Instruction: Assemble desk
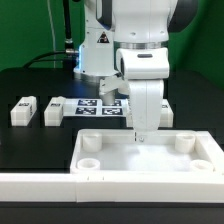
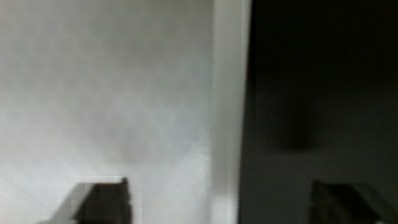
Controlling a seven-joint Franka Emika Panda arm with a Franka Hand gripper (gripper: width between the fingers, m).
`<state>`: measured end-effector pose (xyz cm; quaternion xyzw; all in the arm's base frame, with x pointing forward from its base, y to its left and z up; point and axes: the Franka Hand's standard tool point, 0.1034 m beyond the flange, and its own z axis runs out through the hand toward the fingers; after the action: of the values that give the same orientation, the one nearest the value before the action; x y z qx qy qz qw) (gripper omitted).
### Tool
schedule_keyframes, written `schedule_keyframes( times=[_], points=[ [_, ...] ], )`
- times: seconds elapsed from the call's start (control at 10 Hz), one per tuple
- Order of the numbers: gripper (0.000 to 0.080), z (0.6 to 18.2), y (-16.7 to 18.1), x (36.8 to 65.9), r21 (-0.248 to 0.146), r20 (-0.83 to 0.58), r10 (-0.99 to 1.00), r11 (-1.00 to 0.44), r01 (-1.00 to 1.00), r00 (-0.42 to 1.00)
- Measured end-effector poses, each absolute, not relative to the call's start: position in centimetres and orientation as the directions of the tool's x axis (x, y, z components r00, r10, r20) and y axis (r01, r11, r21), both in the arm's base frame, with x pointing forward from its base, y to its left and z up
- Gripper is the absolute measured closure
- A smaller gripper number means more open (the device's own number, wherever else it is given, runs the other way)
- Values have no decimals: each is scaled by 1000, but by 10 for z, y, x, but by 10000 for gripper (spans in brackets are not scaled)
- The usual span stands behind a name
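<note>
The desk slab (image 1: 112,136) is a wide white rimmed board with round corner sockets (image 1: 90,142), lying flat in the foreground. My gripper (image 1: 140,136) points down over the slab's far rim, near its middle. In the wrist view the slab (image 2: 107,90) fills one half and the black table (image 2: 320,90) the other. My gripper (image 2: 222,205) is open, with its dark fingertips (image 2: 100,203) set wide on either side of the slab's edge and touching nothing. Two white legs (image 1: 22,110) (image 1: 52,112) lie at the exterior view's left.
The marker board (image 1: 95,105) lies behind the slab, in front of the arm's base. Another white piece (image 1: 165,113) sits just behind my gripper on the exterior view's right. A long white border rail (image 1: 40,186) runs along the front of the table.
</note>
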<state>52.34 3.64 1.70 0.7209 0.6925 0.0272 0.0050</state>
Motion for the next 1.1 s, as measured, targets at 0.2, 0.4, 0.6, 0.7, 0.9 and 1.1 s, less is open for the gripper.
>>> schedule_keyframes(
  times=[0.2, 0.4, 0.6, 0.7, 0.9, 1.1],
  points=[
    [202, 17, 36, 523, 45, 32, 999, -41, 998, 40],
    [152, 17, 36, 523, 45, 32, 999, -41, 998, 40],
    [151, 17, 36, 523, 45, 32, 999, -41, 998, 40],
    [151, 20, 38, 523, 43, 31, 998, -64, 997, 62],
    [151, 50, 50, 520, 35, 13, 984, -177, 984, 177],
    [151, 73, 73, 518, 36, 5, 960, -279, 960, 279]
  ],
)
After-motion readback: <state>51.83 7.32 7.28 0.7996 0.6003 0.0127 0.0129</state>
